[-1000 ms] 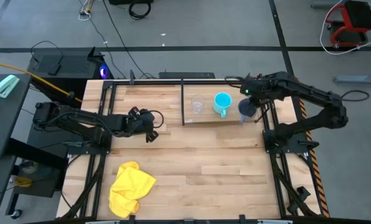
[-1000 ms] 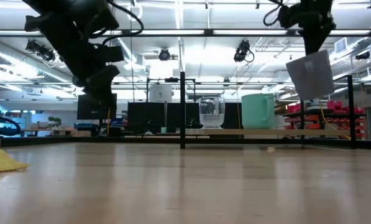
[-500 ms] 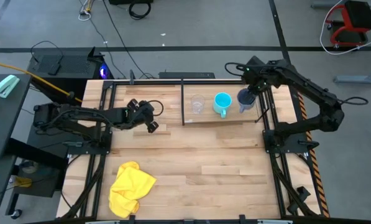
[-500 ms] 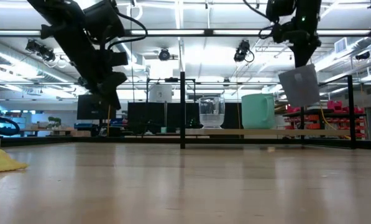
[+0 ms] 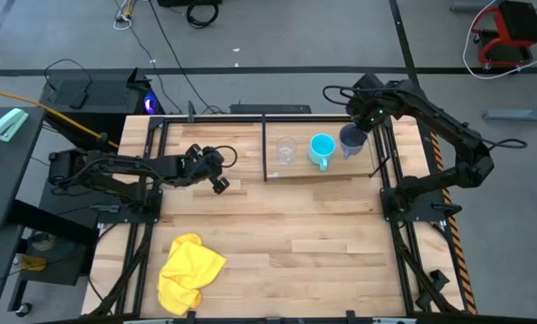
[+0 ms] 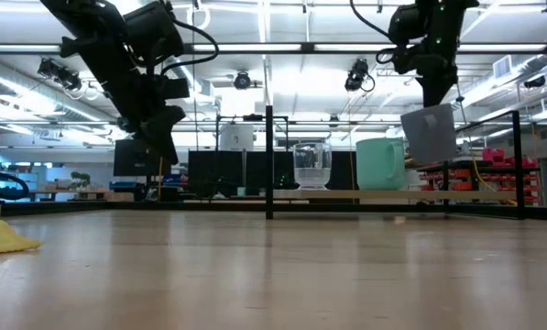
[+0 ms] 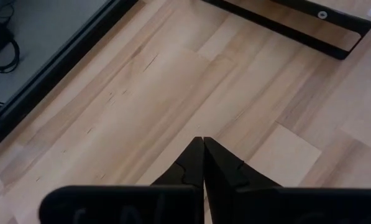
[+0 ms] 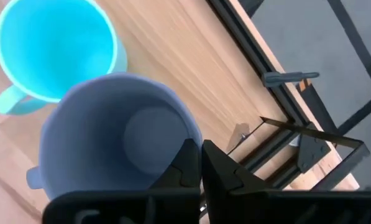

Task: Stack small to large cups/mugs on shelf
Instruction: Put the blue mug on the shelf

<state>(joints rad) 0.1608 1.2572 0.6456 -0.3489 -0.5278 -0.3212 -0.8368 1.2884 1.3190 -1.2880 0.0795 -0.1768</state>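
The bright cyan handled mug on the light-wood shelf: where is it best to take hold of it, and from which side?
Probably by the rim wall, coming from straight above. The bright cyan handled mug stands upright and open on the light-wood shelf, its handle toward the table's front. One finger inside, one outside, on its left side, facing the small clear glass cup, keeps away from the right gripper holding the dark grey-blue mug.

The wooden surface (image 5: 286, 243) is made of light planks and framed by black metal rails. A crumpled yellow cloth (image 5: 189, 270) lies on it near the front left corner, well apart from everything else. Toward the back right stands the shelf (image 5: 297, 171), a narrower light-wood board held between thin black uprights. On the shelf stand a small clear glass cup (image 5: 286, 151) and, just beside it, a bright cyan mug (image 5: 321, 148), both upright with their mouths up.
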